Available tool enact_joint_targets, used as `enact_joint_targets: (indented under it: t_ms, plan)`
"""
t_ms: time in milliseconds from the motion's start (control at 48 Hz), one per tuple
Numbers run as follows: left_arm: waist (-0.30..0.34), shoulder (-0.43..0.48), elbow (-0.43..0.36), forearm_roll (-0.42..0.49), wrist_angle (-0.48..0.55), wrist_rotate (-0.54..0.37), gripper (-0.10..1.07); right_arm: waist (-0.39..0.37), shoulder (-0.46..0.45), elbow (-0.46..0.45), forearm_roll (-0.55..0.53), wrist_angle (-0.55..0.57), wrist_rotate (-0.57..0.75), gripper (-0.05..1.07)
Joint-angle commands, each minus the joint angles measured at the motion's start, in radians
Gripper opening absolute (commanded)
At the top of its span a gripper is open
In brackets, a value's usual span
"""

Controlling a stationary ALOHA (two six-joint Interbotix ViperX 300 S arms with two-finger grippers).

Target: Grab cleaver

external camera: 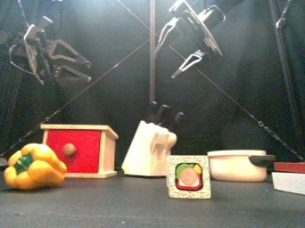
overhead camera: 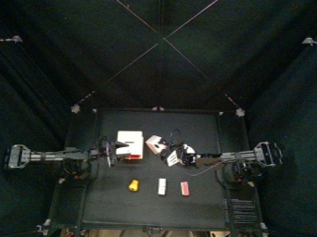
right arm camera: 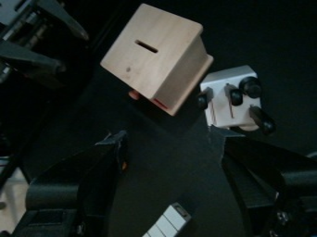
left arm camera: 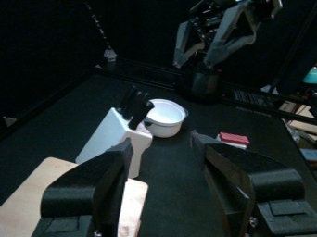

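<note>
I take the knife block (external camera: 148,150) as my landmark. It stands mid-table, white, slanted, with black handles poking out of its top. The cleaver (external camera: 152,110) must be one of those handles, but I cannot tell which from here.

My right gripper (external camera: 188,46) hangs high above the block and a little to its right, touching nothing. In its wrist view the two jaws stand wide apart with nothing between them, and the block (right arm camera: 231,96) shows beyond them with its handles toward the camera.

My left gripper (external camera: 45,52) hangs high, well left of the block, above the red box (external camera: 81,149). Its jaws are also spread, and empty.

The box, wooden-topped with a round knob, sits just left of the block. A yellow pepper (external camera: 32,167) lies further left and nearer the front. A toy sushi roll lies in front of the block. A white pot (external camera: 242,165) sits to the block's right, with a red and white thing (external camera: 288,175) beyond it at the edge.
</note>
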Motion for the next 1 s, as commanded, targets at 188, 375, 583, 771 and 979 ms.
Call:
enact_joint_targets:
  t_ms: [188,375,583,771,979]
  plan:
    - [0.005,0.002,-0.014,0.0,-0.009,0.002,0.89,-0.101,-0.029,0.025,0.06,-0.109,-0.015,0.99]
    - [0.005,0.002,-0.012,0.0,-0.009,0.002,0.89,-0.098,-0.021,0.0,0.028,-0.035,-0.017,0.99]
    - [0.006,0.002,-0.012,0.0,-0.009,0.002,0.89,-0.083,0.014,-0.06,0.031,0.071,-0.104,0.99]
    - [0.006,0.002,-0.012,0.0,-0.009,0.002,0.89,-0.081,0.058,-0.101,0.104,0.051,-0.224,0.99]
    - [0.008,0.002,-0.011,0.0,-0.009,0.002,0.89,-0.081,0.106,-0.106,0.147,0.011,-0.301,0.99]
